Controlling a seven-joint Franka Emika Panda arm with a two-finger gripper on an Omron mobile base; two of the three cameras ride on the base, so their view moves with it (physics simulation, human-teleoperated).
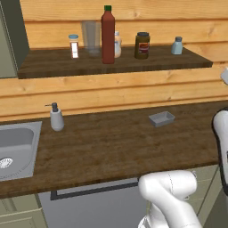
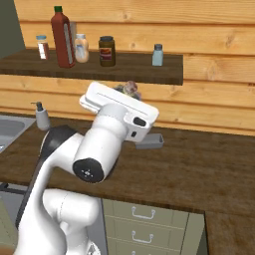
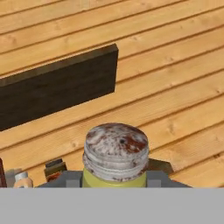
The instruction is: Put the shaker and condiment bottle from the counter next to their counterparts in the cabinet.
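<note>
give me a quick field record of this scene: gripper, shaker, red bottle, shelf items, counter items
gripper: gripper shut on the shaker, held up in front of the plank wall
shaker: yellow-green body, worn grey cap, not yet on the shelf
red bottle: red bottle upright on the shelf
shelf items: glass, brown jar, pale blue shaker, small red-labelled jar
counter items: soap dispenser by the sink, grey tray on the counter

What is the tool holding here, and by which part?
The small yellow-green shaker with a rusty grey cap, gripped by the tool on its body just below the cap.
</note>
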